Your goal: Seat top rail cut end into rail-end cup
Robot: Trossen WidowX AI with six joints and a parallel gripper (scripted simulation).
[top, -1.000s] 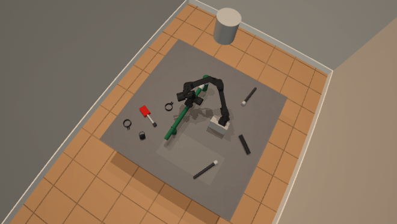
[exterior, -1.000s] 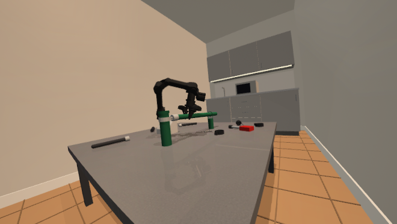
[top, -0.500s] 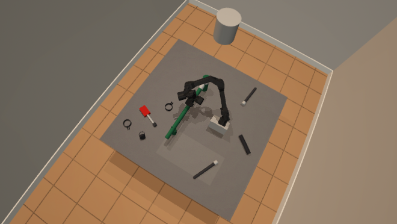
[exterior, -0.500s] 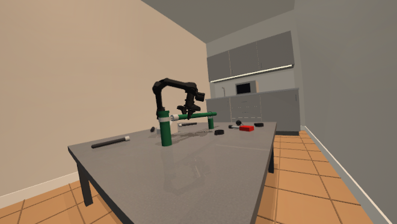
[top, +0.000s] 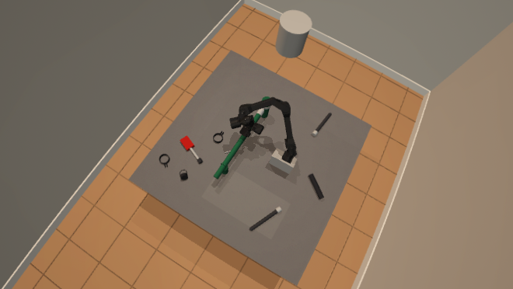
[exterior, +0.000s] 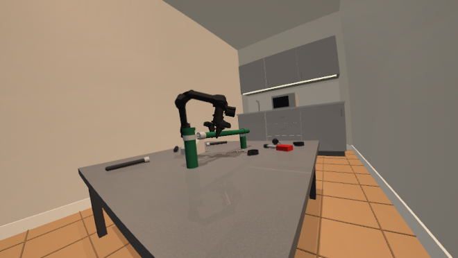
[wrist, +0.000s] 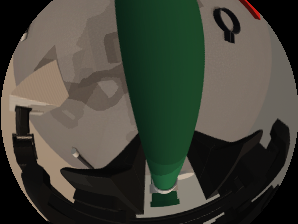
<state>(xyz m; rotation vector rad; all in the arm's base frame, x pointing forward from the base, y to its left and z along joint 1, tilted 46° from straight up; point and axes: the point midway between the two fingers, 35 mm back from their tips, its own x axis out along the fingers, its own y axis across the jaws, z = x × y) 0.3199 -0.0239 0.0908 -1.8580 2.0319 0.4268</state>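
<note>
The green top rail (top: 233, 154) (exterior: 230, 132) (wrist: 162, 65) runs almost level above the table. My gripper (top: 251, 130) (exterior: 217, 132) (wrist: 161, 132) is shut on it, nearer its cup end, one finger on each side. The white end cup (top: 260, 112) (exterior: 201, 135) (wrist: 163, 189) is at the big post (exterior: 191, 154), in line with the rail. The rail's end meets the cup's mouth; how deep it sits is hidden. The pale brace band (exterior: 189, 137) is around the post just below its top. The rail's far part passes through the loop cap on the short post (exterior: 243, 142).
A white block (top: 283, 162) is at the arm's base. Dark bars with white ends (top: 265, 219) (top: 322, 124), a black bar (top: 315, 186), a red-headed tool (top: 187, 143) and black rings (top: 218, 137) (top: 164, 159) lie on the grey table (top: 186, 113) (exterior: 222, 194).
</note>
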